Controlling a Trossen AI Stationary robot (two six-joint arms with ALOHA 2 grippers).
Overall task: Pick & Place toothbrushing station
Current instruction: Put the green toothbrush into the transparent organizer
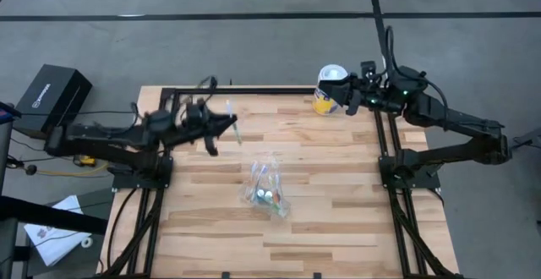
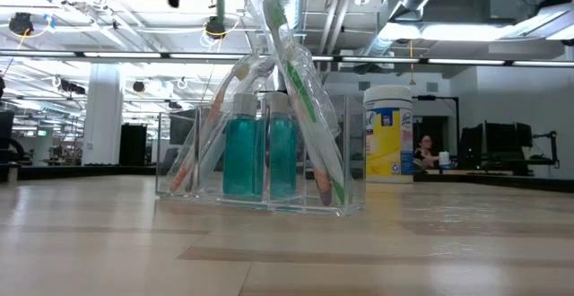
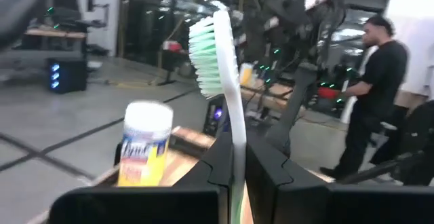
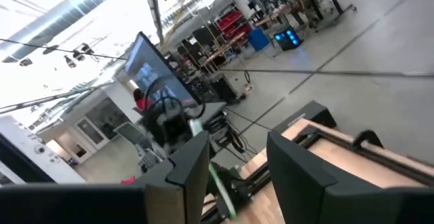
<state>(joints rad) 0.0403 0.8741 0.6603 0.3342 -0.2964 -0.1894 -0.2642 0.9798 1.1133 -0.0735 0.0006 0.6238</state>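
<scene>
The toothbrushing station [image 1: 266, 186] is a clear plastic holder standing on its base at the middle of the table. The low view shows the station [image 2: 260, 166] holding two teal bottles [image 2: 240, 157] and several toothbrushes [image 2: 305, 99] that lean against its walls. My left gripper [image 1: 221, 125] hangs over the table's far left part, shut on a white toothbrush with green bristles [image 3: 207, 54]. My right gripper [image 4: 234, 163] is open and holds nothing. It is high over the far right corner, beside a wipes canister [image 1: 328, 89]. My left gripper pinches the toothbrush's white handle [image 3: 237, 139] between its two shut fingers, some way below the head. The fingers come in level from the table's left and lie across the brush. The brush is lifted clear of the table, its bristle end sticking out past the fingers.
The wipes canister [image 2: 388, 139], white-lidded with a yellow label, stands at the far right edge of the table. A black box [image 1: 51, 97] and papers [image 1: 59, 228] lie off the table's left side. A person [image 3: 373, 95] stands in the room beyond.
</scene>
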